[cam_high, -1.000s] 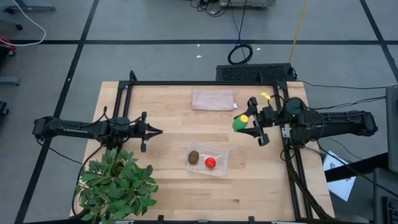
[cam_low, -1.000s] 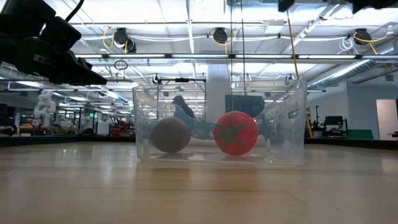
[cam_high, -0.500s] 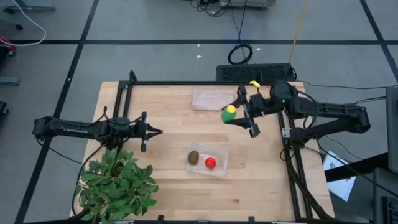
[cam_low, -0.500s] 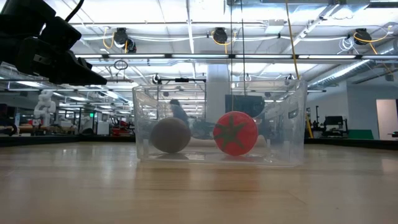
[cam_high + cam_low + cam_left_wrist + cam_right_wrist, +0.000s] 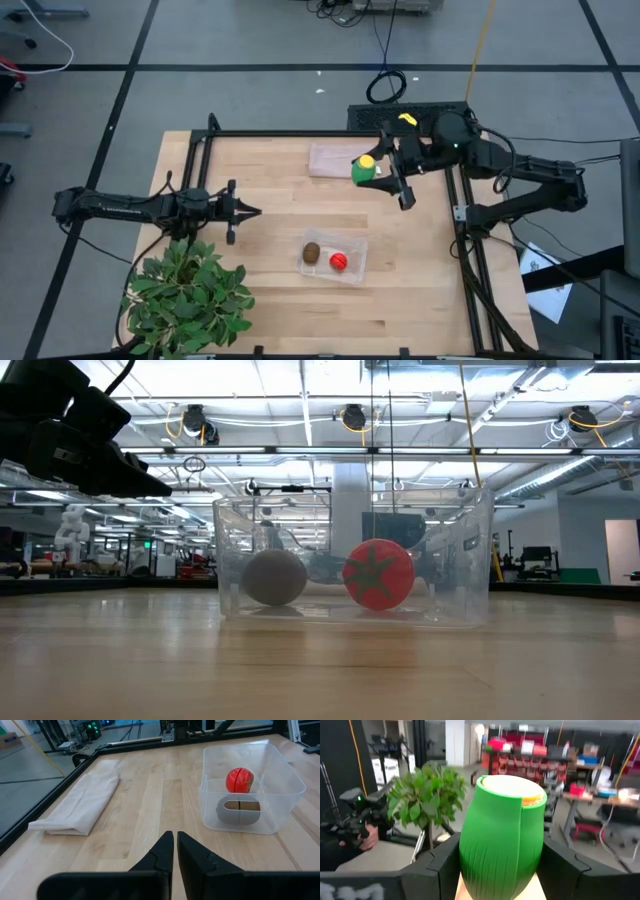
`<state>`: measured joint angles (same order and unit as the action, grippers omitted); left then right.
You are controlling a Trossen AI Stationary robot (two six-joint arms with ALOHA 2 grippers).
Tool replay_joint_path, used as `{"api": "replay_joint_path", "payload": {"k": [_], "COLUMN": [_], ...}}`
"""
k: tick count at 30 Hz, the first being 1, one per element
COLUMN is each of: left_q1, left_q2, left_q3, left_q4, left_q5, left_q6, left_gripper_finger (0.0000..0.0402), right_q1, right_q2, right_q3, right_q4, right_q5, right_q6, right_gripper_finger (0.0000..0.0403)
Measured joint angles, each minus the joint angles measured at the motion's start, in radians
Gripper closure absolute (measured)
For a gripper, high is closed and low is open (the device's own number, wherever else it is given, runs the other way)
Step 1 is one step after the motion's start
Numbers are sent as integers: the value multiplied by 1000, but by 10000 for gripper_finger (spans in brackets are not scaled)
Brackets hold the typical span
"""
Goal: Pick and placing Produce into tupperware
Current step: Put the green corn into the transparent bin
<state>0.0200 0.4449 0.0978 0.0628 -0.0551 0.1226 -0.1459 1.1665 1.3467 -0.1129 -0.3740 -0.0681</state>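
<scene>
The right gripper (image 5: pixel 378 175) clamps the bright green oval fruit (image 5: pixel 362 170) (far right), presumably bound for the clear rectangular tupperware (image 5: pixel 352 262).

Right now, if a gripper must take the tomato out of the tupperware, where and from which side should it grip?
Probably from above: the tupperware walls block the sides. Close on the round middle of the tomato, keeping one finger clear of the kiwi beside it.
</scene>
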Motion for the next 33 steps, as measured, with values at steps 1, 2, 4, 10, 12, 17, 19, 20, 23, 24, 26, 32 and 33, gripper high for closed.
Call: {"api": "replay_joint_path", "payload": {"k": [1, 2, 4, 10, 12, 17, 19, 20, 23, 24, 26, 32, 33], "left_q1": [0, 0, 0, 0, 0, 0, 0, 0, 0, 0, 0, 0, 0], "left_q2": [0, 0, 0, 0, 0, 0, 0, 0, 0, 0, 0, 0, 0], "left_q3": [0, 0, 0, 0, 0, 0, 0, 0, 0, 0, 0, 0, 0], "left_q4": [0, 0, 0, 0, 0, 0, 0, 0, 0, 0, 0, 0, 0], "left_q5": [0, 0, 0, -2, -2, -2, -2, -2, -2, -2, -2, -6, -6], "left_q6": [0, 0, 0, 0, 0, 0, 0, 0, 0, 1, 2, 2, 4], "left_gripper_finger": [373, 373, 373, 373, 373, 373, 373, 373, 373, 373, 373, 373, 373], "right_q1": [-6, -12, -22, -30, -40, -76, -89, -91, -97, -97, -98, -103, -103], "right_q2": [10, 22, 44, 79, 80, 80, 80, 80, 81, 89, 101, 165, 182], "right_q3": [17, 35, 56, 57, 57, 57, 57, 57, 57, 57, 58, 59, 69], "right_q4": [-33, -58, -89, -91, -86, -86, -86, -87, -111, -118, -152, -283, -321], "right_q5": [0, 0, 0, 0, -2, -9, -29, -36, -55, -72, -97, -100, -100], "right_q6": [-1, 0, -1, -10, -18, -19, -9, -3, 2, 2, 3, 0, -3], "right_gripper_finger": [202, 202, 202, 198, 198, 197, 197, 196, 196, 196, 196, 196, 196]}}
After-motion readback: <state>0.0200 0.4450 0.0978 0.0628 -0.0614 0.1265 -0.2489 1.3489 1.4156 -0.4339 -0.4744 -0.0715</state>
